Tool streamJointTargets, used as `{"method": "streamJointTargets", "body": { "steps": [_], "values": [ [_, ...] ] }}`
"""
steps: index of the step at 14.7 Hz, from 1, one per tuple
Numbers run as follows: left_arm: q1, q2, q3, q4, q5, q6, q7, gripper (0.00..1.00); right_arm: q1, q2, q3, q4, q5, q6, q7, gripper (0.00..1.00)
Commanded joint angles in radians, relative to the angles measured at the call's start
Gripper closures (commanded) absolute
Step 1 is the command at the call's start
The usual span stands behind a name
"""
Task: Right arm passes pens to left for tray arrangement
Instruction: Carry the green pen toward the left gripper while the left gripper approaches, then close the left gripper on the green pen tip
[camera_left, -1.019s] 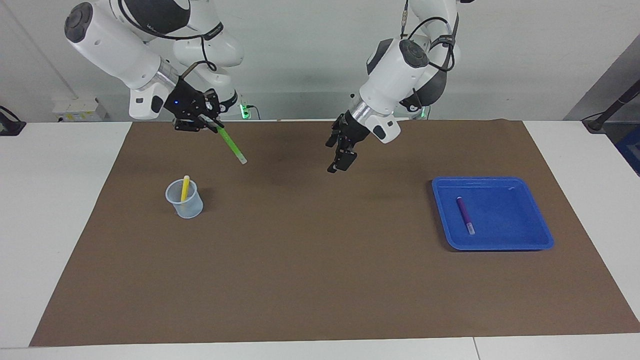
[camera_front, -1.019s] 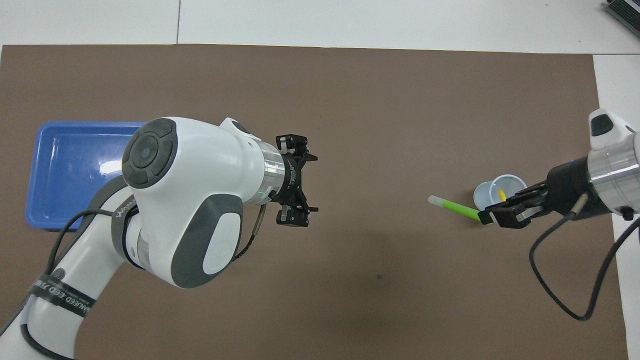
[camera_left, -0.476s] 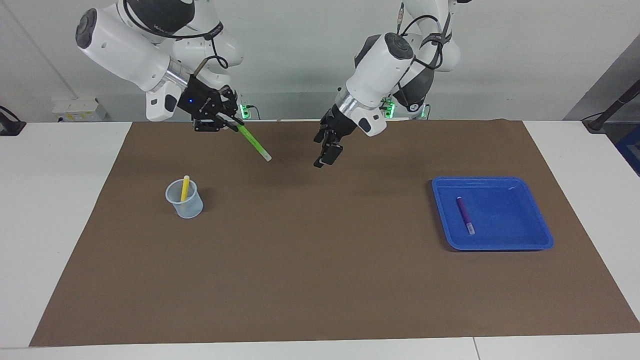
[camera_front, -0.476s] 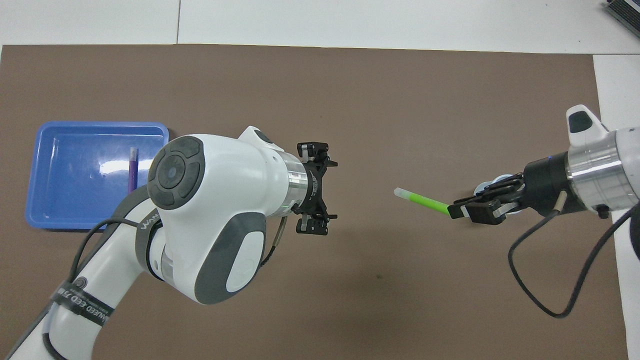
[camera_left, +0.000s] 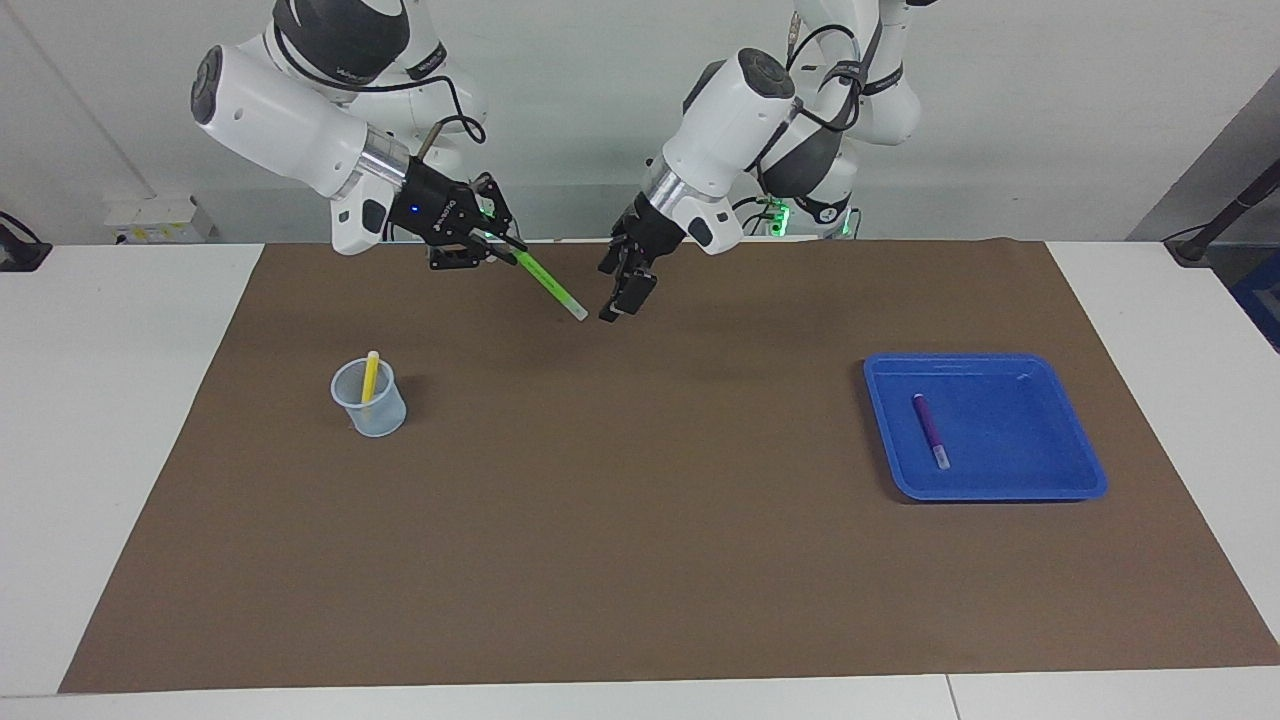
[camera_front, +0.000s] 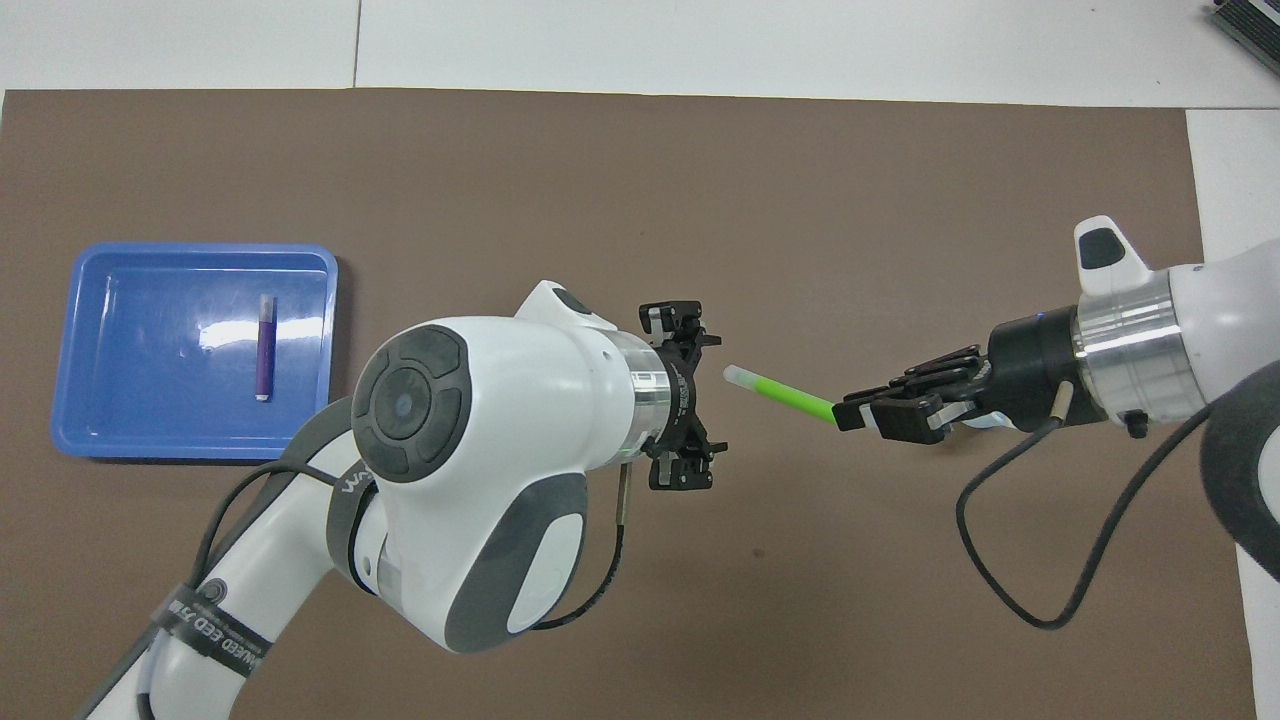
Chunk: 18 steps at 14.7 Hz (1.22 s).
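Right tool (camera_left: 492, 238), green pen (camera_left: 546, 284) midair

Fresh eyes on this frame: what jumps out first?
Midair over the mat's robot-side edge, the right gripper holds out a bright green pen, pale tip almost at the open left gripper. Next, the blue tray at the left arm's end, a purple pen lying in it. A yellow pen stands in a clear cup at the right arm's end.
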Motion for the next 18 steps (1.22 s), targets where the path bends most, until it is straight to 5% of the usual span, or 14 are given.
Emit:
{"method": "streamJointTargets", "body": {
  "steps": [1,8,14,18],
  "values": [
    [-0.048,-0.006,0.013,-0.006,-0.004,0.028,-0.057,0.02,0.010,-0.032,0.000,-0.046,0.062,0.035,-0.047,1.00],
    [-0.080,-0.014,0.002,0.023,0.002,0.015,-0.094,0.04,0.013,-0.032,0.000,-0.047,0.125,0.047,-0.065,1.00],
    [-0.080,-0.030,-0.004,0.023,0.005,0.010,-0.097,0.19,0.013,-0.032,0.000,-0.047,0.125,0.045,-0.068,1.00],
    [-0.080,-0.035,-0.004,0.017,0.007,0.024,-0.094,0.21,0.011,-0.032,0.000,-0.047,0.126,0.045,-0.074,1.00]
  ]
}}
